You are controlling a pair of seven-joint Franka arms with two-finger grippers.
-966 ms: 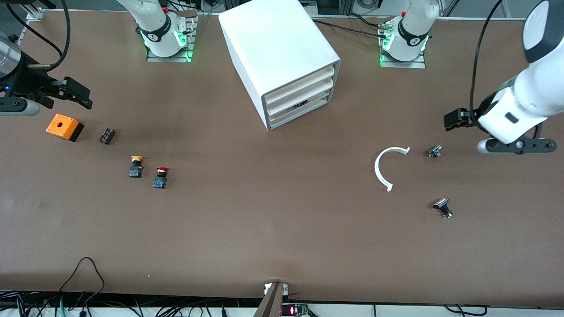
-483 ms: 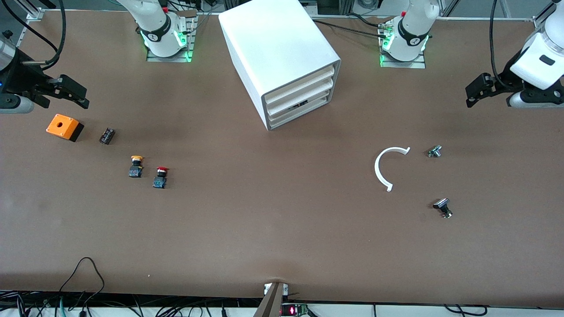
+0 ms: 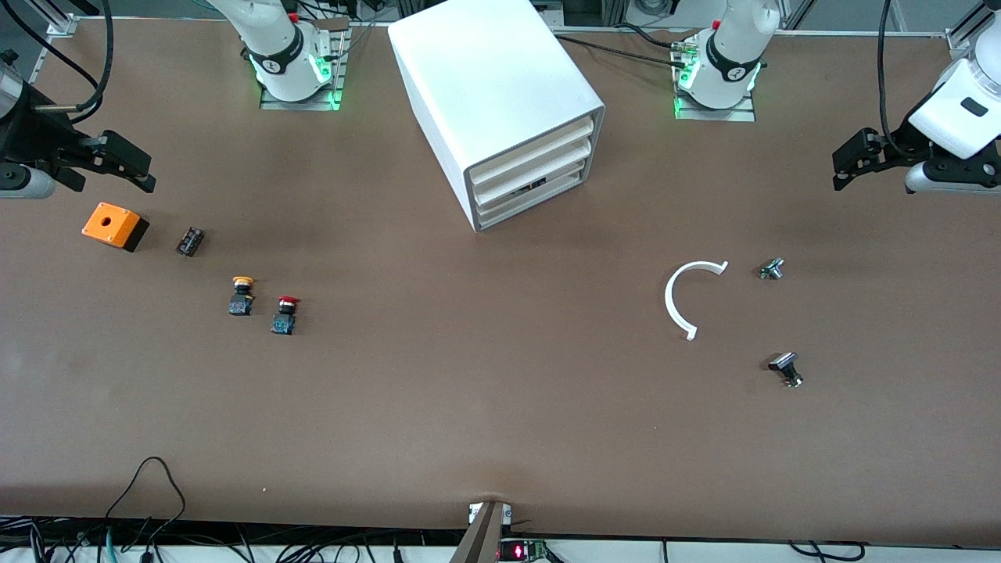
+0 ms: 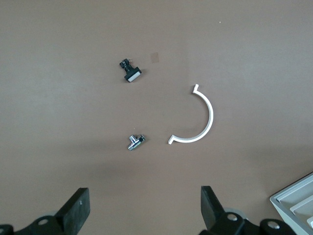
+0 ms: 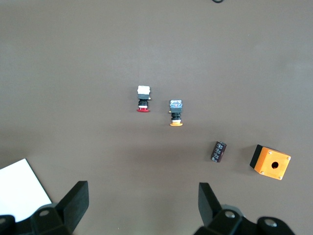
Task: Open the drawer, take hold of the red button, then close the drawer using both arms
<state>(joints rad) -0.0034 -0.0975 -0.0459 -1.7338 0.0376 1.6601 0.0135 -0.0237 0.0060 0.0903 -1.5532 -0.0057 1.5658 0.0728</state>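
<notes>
The white four-drawer cabinet (image 3: pixel 500 78) stands mid-table near the robots' bases. Its third drawer (image 3: pixel 539 188), with a dark notch, is shut. The red-capped button (image 3: pixel 285 313) stands on the table toward the right arm's end, beside the yellow-capped one (image 3: pixel 242 295). It also shows in the right wrist view (image 5: pixel 143 99). My right gripper (image 3: pixel 139 170) is open and empty, up in the air over the table by the orange box (image 3: pixel 114 225); it shows in its wrist view (image 5: pixel 142 203). My left gripper (image 3: pixel 848 163) is open and empty, over the table at the left arm's end; it shows in its wrist view (image 4: pixel 144 210).
A small black part (image 3: pixel 190 241) lies beside the orange box. A white arc piece (image 3: pixel 680 297), a small metal part (image 3: pixel 771 268) and a black-capped part (image 3: pixel 786 369) lie toward the left arm's end. Cables hang along the table's front edge (image 3: pixel 148 485).
My left arm has risen and drawn back from over the small metal part toward the table's end. My right gripper has shifted slightly. Nothing on the table has moved.
</notes>
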